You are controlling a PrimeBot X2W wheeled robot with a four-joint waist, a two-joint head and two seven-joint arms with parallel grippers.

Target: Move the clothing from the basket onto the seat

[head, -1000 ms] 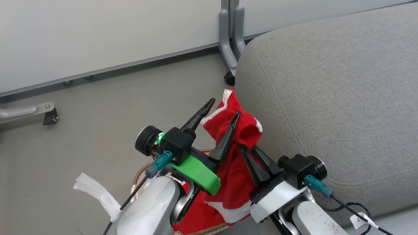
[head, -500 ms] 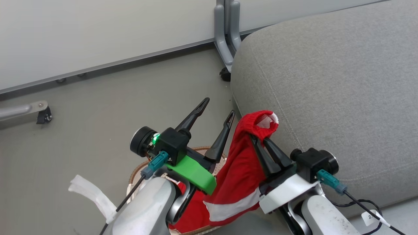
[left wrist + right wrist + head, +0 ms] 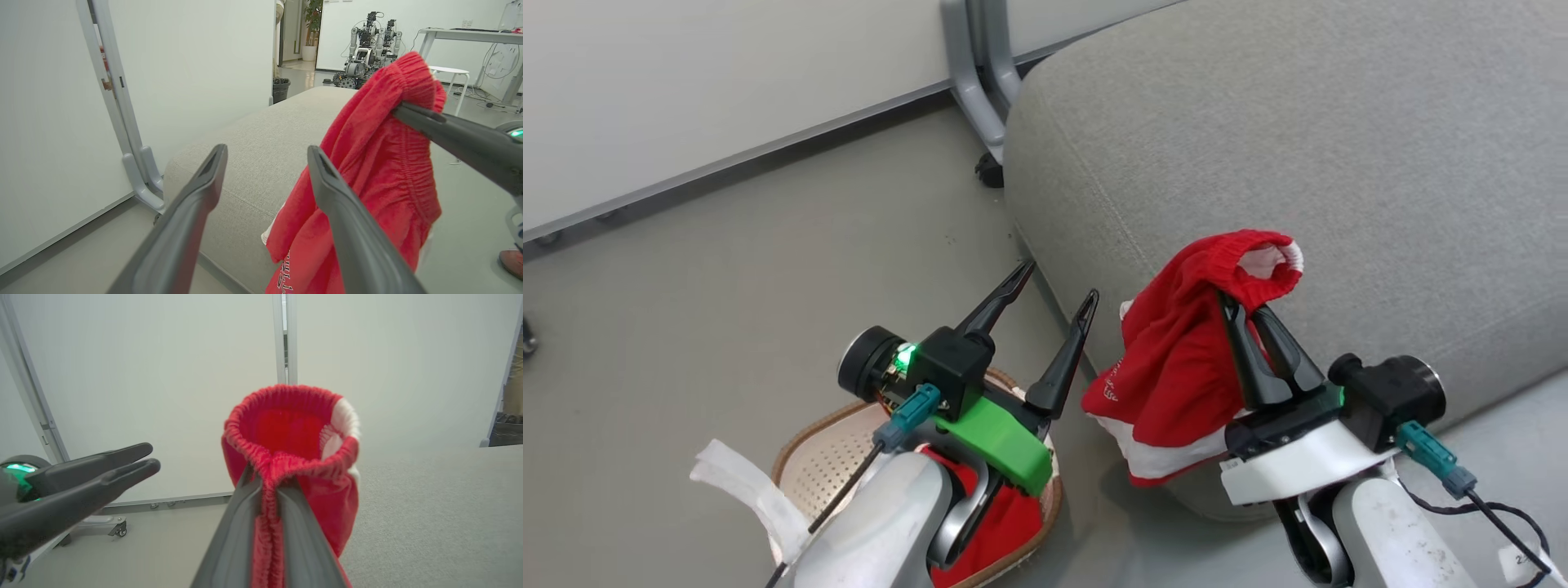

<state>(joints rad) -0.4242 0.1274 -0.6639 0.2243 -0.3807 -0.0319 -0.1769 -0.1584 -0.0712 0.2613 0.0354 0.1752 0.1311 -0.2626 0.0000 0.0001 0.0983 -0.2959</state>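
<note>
The right tool point(image 3: 1241, 304) has swung the red shorts point(image 3: 1176, 367) clear of the left tool point(image 3: 1060, 278) and over to the front edge of the seat point(image 3: 1258, 122). It pinches their waistband tight, and the cloth hangs loose. The left tool stands wide and empty above the basket point(image 3: 827, 467) on the floor, where more red cloth point(image 3: 1005, 523) lies.

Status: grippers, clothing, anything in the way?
Left gripper open, empty. Right gripper shut on red shorts, held at the seat edge. More red cloth in the basket. Nothing blocking.

arms point(image 3: 882, 523) — pale grey | jaws — long, dark | green bracket point(image 3: 1001, 441) | teal plugs point(image 3: 913, 411)
</note>
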